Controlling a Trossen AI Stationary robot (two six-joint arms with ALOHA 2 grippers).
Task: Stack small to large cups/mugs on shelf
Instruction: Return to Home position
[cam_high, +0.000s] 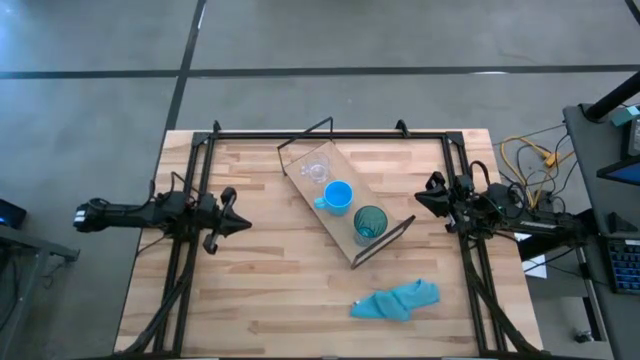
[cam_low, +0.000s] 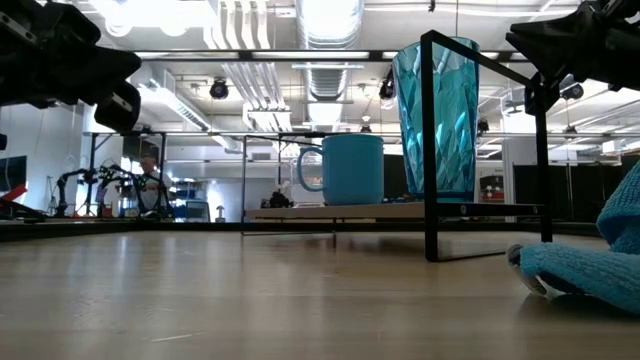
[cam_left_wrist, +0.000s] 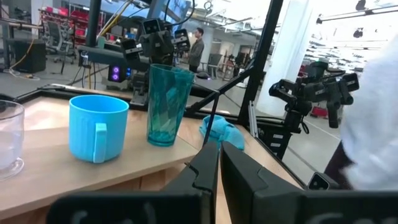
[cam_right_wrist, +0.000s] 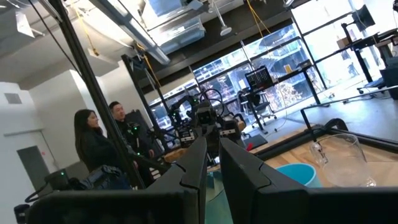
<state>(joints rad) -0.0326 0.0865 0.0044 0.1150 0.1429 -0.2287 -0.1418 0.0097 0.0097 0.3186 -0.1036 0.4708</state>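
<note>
Three vessels in one row on shelf (cam_high: 343, 232), mid-table. Shelf long axis in high view: 11 o'clock to 5 o'clock.
- clear glass cup (cam_high: 315, 170): 11 o'clock end
- blue mug (cam_high: 338, 196): middle, handle toward 8 o'clock
- teal tumbler (cam_high: 369, 224): 5 o'clock end

All upright, mouths up.

Left gripper (cam_high: 240, 223): 9 o'clock of shelf, apart from it, fingers pressed together, empty.
Right gripper (cam_high: 420, 200): 3 o'clock of shelf, fingers likewise together, empty.
Blue cloth (cam_high: 395, 300): on table (cam_high: 260, 290), 5 o'clock of shelf, apart.
</note>
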